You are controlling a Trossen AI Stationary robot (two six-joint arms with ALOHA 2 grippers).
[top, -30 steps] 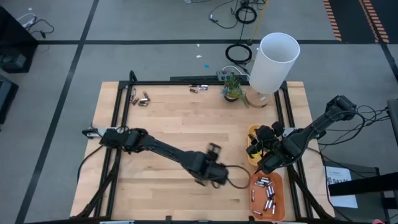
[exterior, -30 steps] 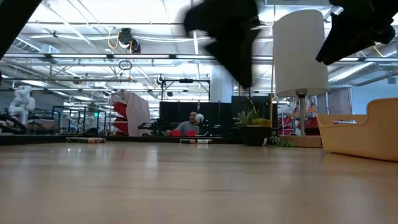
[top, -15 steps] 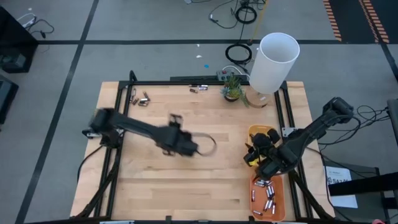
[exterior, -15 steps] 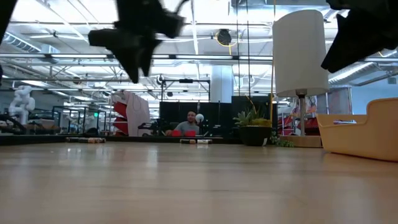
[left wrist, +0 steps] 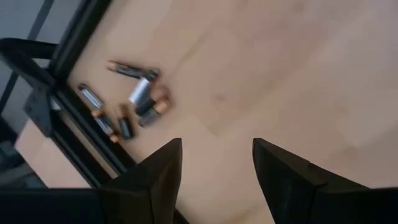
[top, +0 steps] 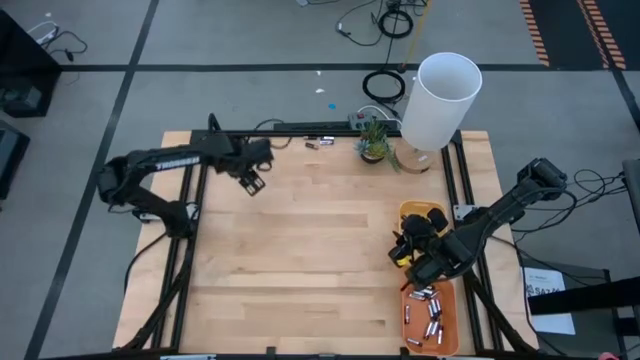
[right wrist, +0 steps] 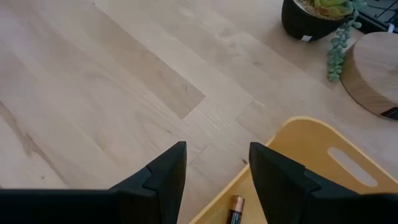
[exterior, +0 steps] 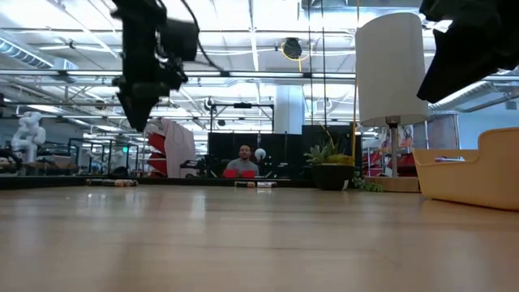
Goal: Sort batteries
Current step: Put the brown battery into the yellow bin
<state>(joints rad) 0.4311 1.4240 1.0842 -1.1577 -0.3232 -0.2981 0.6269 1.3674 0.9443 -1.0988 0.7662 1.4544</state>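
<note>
A cluster of several batteries [left wrist: 134, 99], silvery and dark with copper ends, lies on the wooden table by its far left corner. My left gripper [left wrist: 216, 174] hangs open above the table just beside them, pointing steeply down, nothing between its fingers; in the high view my left gripper [top: 252, 182] is at the far left. More batteries [top: 425, 315] lie in the orange tray [top: 450, 335] at the near right. My right gripper [right wrist: 214, 174] stands open over the edge of the yellow tray [right wrist: 298, 149], which holds one battery [right wrist: 235, 208].
A white lamp [top: 440, 100] on a round wooden base [right wrist: 379, 74] and a small potted plant [top: 373, 140] stand at the far right. A few more batteries [top: 318, 143] lie by the far edge. A black frame [left wrist: 74, 106] runs along the table's edge. The middle of the table is bare wood.
My left gripper has swept from beside the orange tray across the table to the far left corner, staying well above the wood and rolling about its own axis on the way. It now hangs by the loose batteries. Its fingers stay open.
</note>
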